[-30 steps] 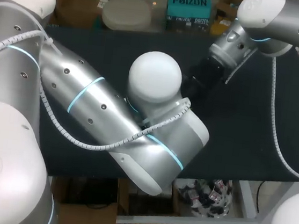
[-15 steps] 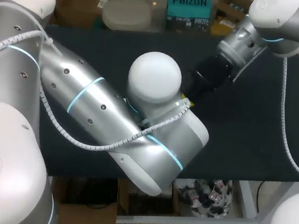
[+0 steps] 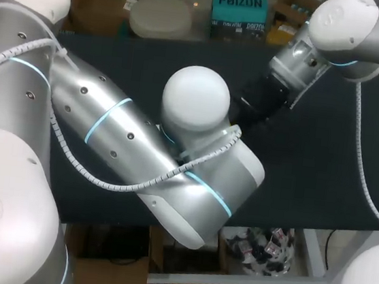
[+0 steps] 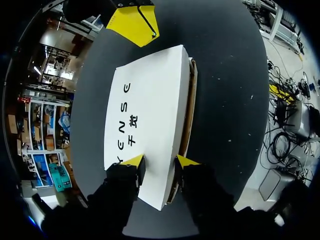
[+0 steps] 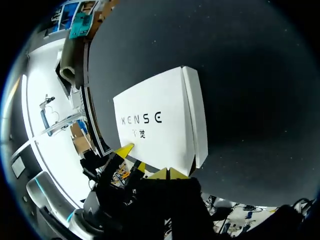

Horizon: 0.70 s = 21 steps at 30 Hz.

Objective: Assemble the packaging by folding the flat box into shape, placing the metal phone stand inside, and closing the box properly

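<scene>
The box (image 4: 150, 100) lies on the dark table (image 4: 235, 100), its printed white face up. It shows a narrow side wall, so I judge the folding into shape to be done or nearly done. A strip of brown cardboard (image 4: 189, 110) shows along one long side, which suggests that this side is not fully tucked shut. The metal phone stand is in none of the views. It may already be inside, but that cannot be told. What is left, as far as I can judge, is the closing, and the loading too if the stand is not yet in.

The left hand (image 4: 160, 161) stands over the box's nearest corner with its fingers (image 4: 134, 161) spread. One yellow tip lies over the white face and the other just outside the brown strip. I see no clamping from two sides. At the box's far end is the right hand (image 5: 169, 174), its tips pressed together and just at the box's edge. Whether they pinch a thin flap there is hidden.

From above, the left arm (image 3: 141, 143) bends across the middle and covers the box. The right arm (image 3: 339, 29) slants down from the far right corner towards that spot.
</scene>
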{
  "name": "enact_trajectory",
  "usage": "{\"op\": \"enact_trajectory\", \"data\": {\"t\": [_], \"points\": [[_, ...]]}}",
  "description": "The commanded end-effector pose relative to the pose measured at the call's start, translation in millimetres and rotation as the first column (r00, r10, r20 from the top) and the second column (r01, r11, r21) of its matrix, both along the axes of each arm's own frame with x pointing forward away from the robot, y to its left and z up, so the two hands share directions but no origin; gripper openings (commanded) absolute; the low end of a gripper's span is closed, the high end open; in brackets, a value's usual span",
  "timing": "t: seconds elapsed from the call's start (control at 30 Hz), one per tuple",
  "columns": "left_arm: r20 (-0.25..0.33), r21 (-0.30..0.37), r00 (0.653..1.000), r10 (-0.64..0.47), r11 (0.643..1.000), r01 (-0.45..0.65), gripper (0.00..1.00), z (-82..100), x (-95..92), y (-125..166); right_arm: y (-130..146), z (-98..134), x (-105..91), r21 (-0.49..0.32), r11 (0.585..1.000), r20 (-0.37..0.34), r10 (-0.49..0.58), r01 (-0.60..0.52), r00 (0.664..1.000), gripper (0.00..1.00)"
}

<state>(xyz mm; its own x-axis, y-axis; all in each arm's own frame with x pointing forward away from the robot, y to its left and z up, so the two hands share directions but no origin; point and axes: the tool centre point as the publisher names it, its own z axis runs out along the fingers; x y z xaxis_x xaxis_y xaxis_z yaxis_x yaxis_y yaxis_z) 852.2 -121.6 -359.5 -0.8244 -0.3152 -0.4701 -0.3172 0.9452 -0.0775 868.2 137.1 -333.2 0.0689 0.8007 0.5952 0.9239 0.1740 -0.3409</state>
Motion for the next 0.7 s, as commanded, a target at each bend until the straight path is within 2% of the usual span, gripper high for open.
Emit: {"op": "enact_trajectory", "data": {"t": [0.03, 0.7], "points": [[0.003, 0.002, 1.0, 0.001, 1.0, -0.001, 0.39, -2.1, -2.0, -1, 8, -8, 0.6, -0.007, 1.0, -0.014, 0.009, -0.009, 1.0, 0.0], [0.003, -0.004, 1.0, 0.003, 1.0, -0.003, 0.39, -2.3, -4.6, 2, 9, -21, 1.0, -0.016, 1.0, -0.045, 0.012, -0.013, 0.999, 0.0]]}}
